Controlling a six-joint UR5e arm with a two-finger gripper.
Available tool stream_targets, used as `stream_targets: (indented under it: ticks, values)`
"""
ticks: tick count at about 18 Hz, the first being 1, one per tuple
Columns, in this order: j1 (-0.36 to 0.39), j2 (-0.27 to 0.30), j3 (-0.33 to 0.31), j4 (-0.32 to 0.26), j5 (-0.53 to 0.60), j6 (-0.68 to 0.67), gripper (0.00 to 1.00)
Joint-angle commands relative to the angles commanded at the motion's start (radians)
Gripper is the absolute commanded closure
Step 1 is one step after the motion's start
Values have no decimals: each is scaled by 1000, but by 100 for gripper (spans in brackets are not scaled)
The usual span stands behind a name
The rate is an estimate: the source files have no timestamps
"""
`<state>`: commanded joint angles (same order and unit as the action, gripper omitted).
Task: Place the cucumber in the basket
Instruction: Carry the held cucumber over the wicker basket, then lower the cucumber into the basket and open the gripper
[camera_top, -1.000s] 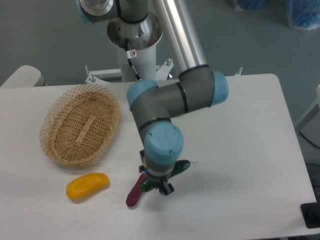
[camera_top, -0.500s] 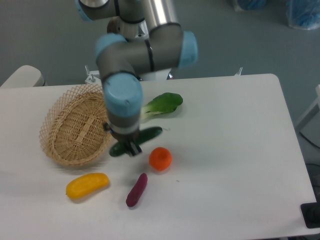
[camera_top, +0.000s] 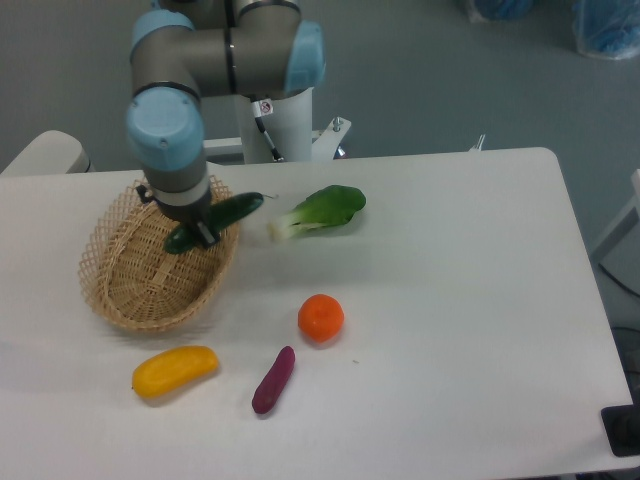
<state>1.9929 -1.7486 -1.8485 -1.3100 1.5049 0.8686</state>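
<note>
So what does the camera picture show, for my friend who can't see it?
A robot gripper holds a cucumber over a wicker basket. On the white table lie bok choy, an orange, a yellow fruit and a purple sweet potato.

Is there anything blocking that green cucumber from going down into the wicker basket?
Nothing visible does. The gripper holds the cucumber over the basket's right side, one end sticking out past the rim. The basket looks empty beneath it, and the bok choy lies apart on the table.

Cucumber (camera_top: 218, 218) over basket (camera_top: 118, 290) rim.
</note>
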Motion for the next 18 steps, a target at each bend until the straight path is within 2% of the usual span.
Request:
stream_targets:
  ticks: [1,5,8,11,14,15,16,18]
  values:
    - [-15,-17,0,5,-6,-31,84]
    - [-39,-98,0,129,-47,-115,83]
    - [-46,-143,8,190,-48,-154,81]
    - [-46,-155,17,198,-48,-145,72]
    - [-28,-154,23,215,-46,-117,30]
    - [-26,-154,22,216,-43,-117,11]
    - [-26,-154,21,216,-40,-118,0]
    - [-25,-147,20,216,-34,-120,0]
